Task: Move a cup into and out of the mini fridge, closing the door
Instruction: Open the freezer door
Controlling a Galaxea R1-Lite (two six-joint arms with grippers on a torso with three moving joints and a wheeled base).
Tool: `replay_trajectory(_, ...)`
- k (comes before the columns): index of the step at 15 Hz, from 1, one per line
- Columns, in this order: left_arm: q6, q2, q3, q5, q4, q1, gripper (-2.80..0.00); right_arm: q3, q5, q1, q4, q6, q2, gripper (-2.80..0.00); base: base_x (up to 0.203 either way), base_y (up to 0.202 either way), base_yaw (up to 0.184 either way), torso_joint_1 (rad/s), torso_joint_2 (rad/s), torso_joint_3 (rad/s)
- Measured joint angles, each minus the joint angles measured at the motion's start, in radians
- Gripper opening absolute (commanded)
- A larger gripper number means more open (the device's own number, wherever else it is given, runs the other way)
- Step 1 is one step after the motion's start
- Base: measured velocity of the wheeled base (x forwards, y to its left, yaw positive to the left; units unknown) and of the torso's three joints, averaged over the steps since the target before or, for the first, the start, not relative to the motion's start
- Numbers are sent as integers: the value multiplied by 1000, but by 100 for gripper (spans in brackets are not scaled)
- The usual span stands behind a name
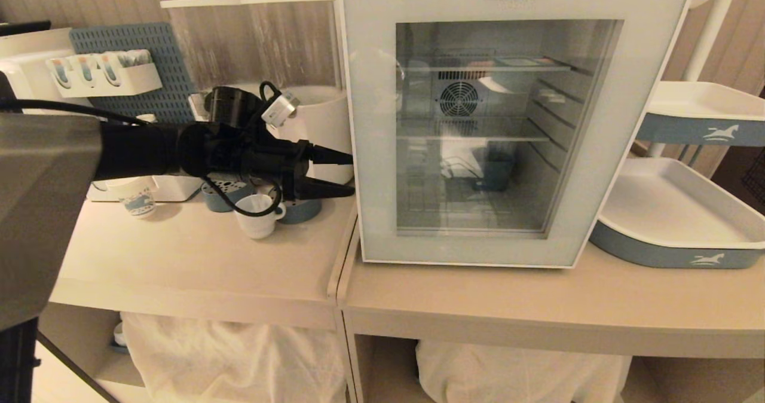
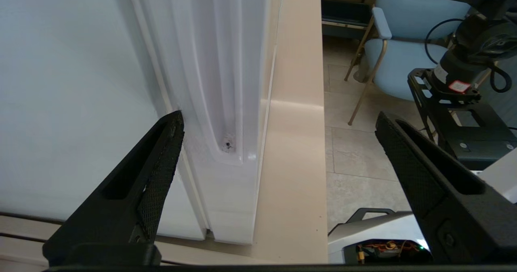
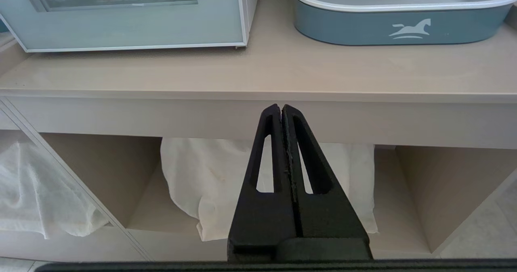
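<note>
Under the counter [image 1: 478, 295], two open cubbies each hold a bundle of white cloth [image 1: 239, 361]. On the counter's left part the cup [image 1: 258, 216] stands upright, outside the fridge [image 1: 514, 122], with a printed paper cup [image 1: 138, 198] further left. Above the cup the left gripper [image 1: 352, 174] reaches toward the fridge's left edge, fingers spread wide with nothing between them; in the wrist view one fingertip [image 2: 171, 130] lies close against the fridge's side wall. The door [image 1: 376, 152] is shut; behind its glass are two wire shelves and a fan, the contents unclear. "HOMESUN" is lettered on top. To the right lie two blue-sided trays [image 1: 675, 217], each with a white horse logo. The right gripper [image 3: 282, 110] hangs clenched below the counter edge.
</note>
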Motion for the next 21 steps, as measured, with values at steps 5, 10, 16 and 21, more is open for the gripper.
replay_trajectory(5, 0, 26, -35, -1, 0, -16, 0, 1, 0, -1, 0, 0, 0, -280, 0, 0, 0, 0, 0, 0)
replay_trajectory(10, -9, 33, -43, -5, 4, -21, 0, -1, 0, 0, 1, -2, 0, -280, 0, 0, 0, 0, 0, 0)
replay_trajectory(16, -11, -26, 33, -17, 15, -30, 0, 0, 0, 0, 0, -2, 0, -280, 0, 0, 0, 0, 0, 0)
replay_trajectory(21, -10, -107, 133, -14, 9, -41, 0, 0, 0, 0, 0, -2, 0, -280, 0, 0, 0, 0, 0, 0)
